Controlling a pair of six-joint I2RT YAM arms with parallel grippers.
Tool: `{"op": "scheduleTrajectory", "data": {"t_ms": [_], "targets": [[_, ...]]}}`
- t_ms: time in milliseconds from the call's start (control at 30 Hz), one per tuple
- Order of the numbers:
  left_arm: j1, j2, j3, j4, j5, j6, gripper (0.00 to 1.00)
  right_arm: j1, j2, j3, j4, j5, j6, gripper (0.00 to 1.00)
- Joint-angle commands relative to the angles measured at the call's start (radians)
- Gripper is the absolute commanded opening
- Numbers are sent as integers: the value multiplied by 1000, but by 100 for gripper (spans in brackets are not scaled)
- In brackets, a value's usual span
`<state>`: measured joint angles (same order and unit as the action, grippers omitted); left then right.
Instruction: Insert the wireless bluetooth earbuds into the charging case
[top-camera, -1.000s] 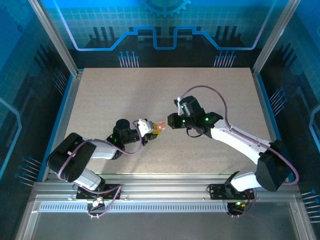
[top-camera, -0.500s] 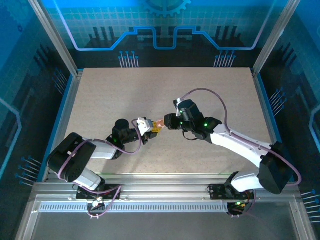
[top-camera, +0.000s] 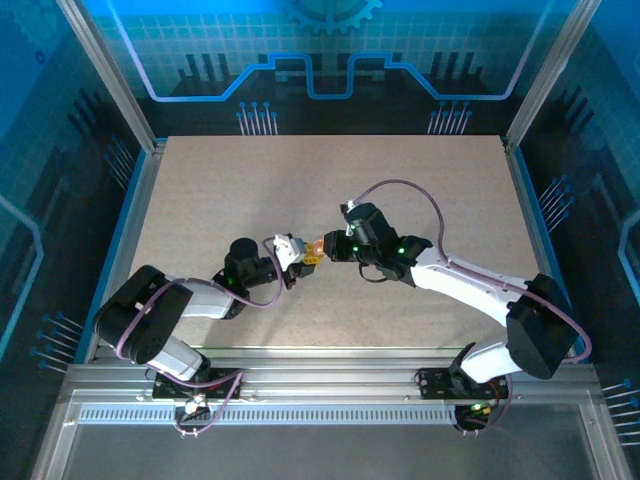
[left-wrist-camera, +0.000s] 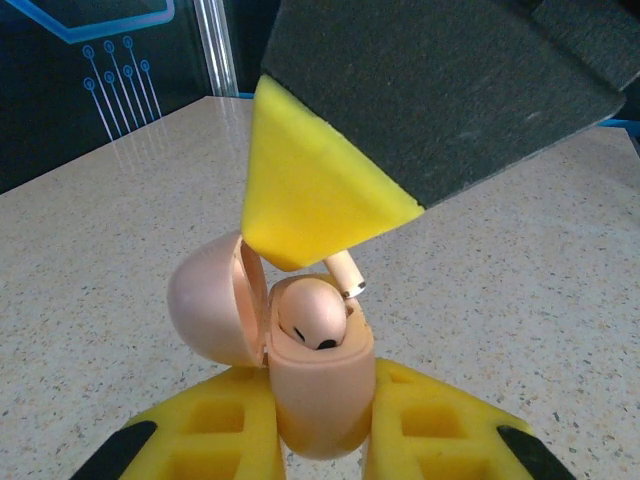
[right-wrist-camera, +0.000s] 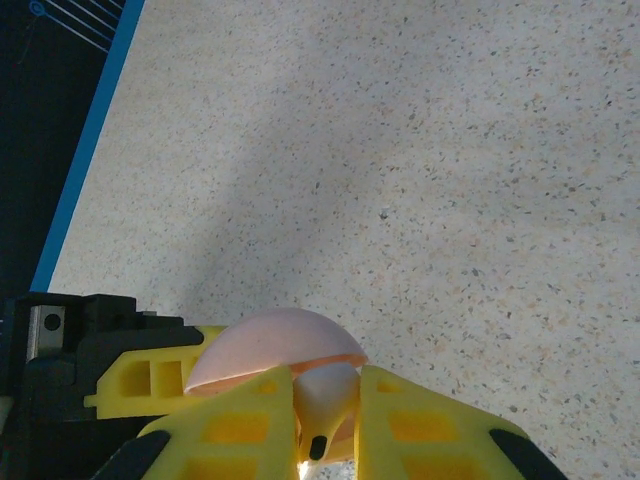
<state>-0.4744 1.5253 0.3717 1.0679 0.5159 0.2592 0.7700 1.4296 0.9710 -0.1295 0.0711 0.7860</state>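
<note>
Mid-insertion: left tool (left-wrist-camera: 320, 432) clamped the open charging case (left-wrist-camera: 318, 385); right tool (right-wrist-camera: 323, 428) pinched an earbud (right-wrist-camera: 322, 392) over it, needing fine alignment next.

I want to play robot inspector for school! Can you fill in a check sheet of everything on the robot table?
Surface: speckled beige table.
Job's things: charging case, lid open, seated earbud inside; second earbud stem-down just above it.
Clutter: nothing seen.
Grippers: left gripper shut on charging case; right gripper shut on second earbud.
Cables: purple cables loop along both arms.
Surroundings: metal frame, blue-lit panels.
</note>
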Motion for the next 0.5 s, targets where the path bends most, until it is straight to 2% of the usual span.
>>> {"op": "scheduleTrajectory", "data": {"t_ms": [0,467], "targets": [[-7,-10,5,65,15,-26,17,27,13,13,-17,54,1,17],[-7,-12,7,70,11,-83,18,84,-41,-20,46,198,-24,17]]}}
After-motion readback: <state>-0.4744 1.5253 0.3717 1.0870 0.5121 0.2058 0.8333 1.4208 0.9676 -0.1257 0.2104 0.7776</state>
